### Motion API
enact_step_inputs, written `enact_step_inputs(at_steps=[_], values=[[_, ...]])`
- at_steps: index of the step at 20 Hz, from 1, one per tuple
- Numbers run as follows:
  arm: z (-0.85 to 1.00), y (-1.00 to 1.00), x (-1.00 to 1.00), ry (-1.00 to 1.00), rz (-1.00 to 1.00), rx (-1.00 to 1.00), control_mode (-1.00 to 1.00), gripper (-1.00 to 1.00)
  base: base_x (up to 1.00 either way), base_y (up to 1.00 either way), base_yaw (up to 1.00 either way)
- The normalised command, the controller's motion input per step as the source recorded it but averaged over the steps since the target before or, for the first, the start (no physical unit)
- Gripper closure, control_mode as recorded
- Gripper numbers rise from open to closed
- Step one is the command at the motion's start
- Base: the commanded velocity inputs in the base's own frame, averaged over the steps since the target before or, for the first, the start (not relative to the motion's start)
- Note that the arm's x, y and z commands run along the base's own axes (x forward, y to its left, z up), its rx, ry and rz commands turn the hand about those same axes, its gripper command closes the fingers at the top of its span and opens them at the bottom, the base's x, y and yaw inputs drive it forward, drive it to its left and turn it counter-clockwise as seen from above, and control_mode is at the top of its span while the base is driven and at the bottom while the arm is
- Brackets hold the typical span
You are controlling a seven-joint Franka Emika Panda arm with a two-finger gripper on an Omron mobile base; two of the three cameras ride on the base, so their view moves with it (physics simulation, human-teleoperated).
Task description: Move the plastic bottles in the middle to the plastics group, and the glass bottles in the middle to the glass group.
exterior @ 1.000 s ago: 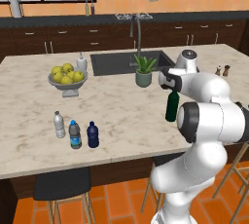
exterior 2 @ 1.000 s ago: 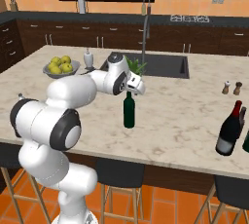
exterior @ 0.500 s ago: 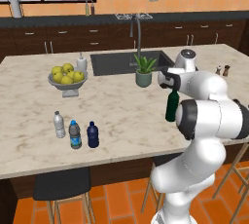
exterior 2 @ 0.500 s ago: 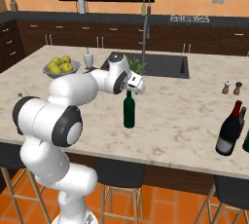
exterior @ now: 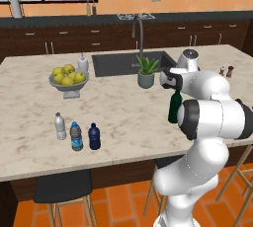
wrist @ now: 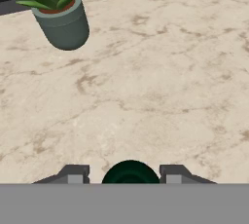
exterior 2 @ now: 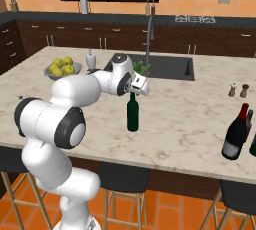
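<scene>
A plain dark green glass bottle stands upright mid-counter, in front of the sink. My gripper sits over its top, open around the neck. In the hand view my gripper has a dark tip on each side of the green bottle. At the left front stand a clear plastic bottle, a grey blue-labelled one and a squat navy bottle in a row. A near-black wine bottle with a red neck stands at the far right front.
A small potted plant stands just behind the green bottle, by the sink. A bowl of lemons and a white dispenser sit at the left. Salt and pepper shakers stand at the right.
The jaws are open around the green bottle's neck. The arm has shifted a little; bottle and cameras stay where they were.
</scene>
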Motion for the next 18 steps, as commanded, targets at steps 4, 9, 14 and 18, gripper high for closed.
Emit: enact_step_inputs(at_steps=[4, 9, 14, 18], values=[[0.00, 0.00, 0.00, 0.00, 0.00, 0.00, -1.00, 1.00, 0.00, 0.00, 0.00], [0.11, -0.20, -0.02, 0.00, 0.00, 0.00, -1.00, 1.00, 0.00, 0.00, 0.00], [0.20, -0.66, -0.17, -0.01, -0.04, 0.00, -1.00, 1.00, 0.00, 0.00, 0.00], [0.06, -0.81, -0.03, 0.00, -0.13, 0.00, -1.00, 1.00, 0.00, 0.00, 0.00]])
